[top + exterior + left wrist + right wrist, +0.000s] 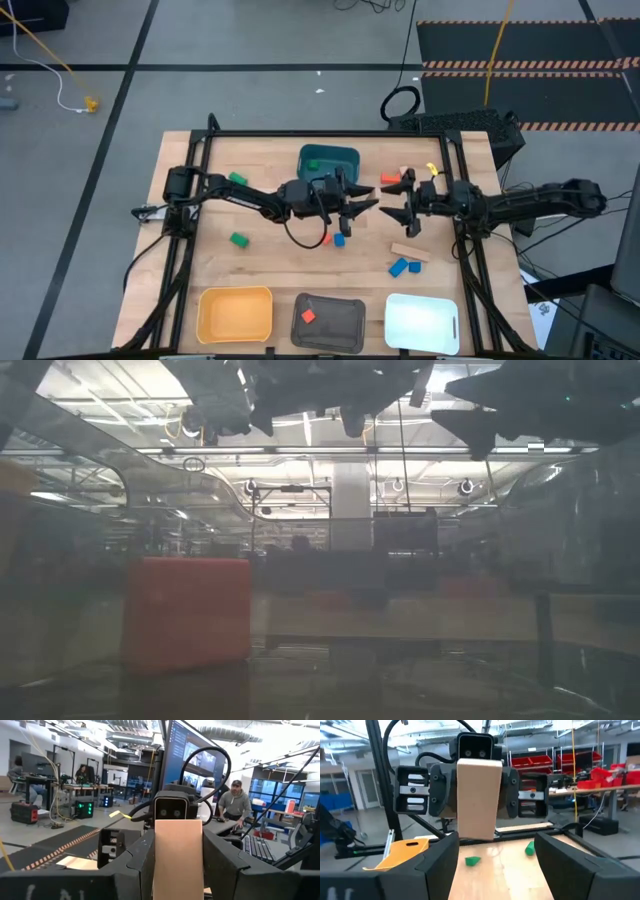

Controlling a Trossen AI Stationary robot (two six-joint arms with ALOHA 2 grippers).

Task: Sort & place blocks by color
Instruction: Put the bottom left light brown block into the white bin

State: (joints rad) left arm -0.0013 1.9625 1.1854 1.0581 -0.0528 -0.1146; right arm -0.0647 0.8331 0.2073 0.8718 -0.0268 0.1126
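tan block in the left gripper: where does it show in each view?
High: barely visible between the two grippers, mid-table.
Low: not identifiable.
Left wrist: tan block upright between the left gripper's own fingers.
Right wrist: tan block centre, held by the left gripper.
Shared landmark: the left gripper.

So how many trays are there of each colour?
Teal tray: 1
Yellow tray: 1
Grey tray: 1
White tray: 1
Total: 4
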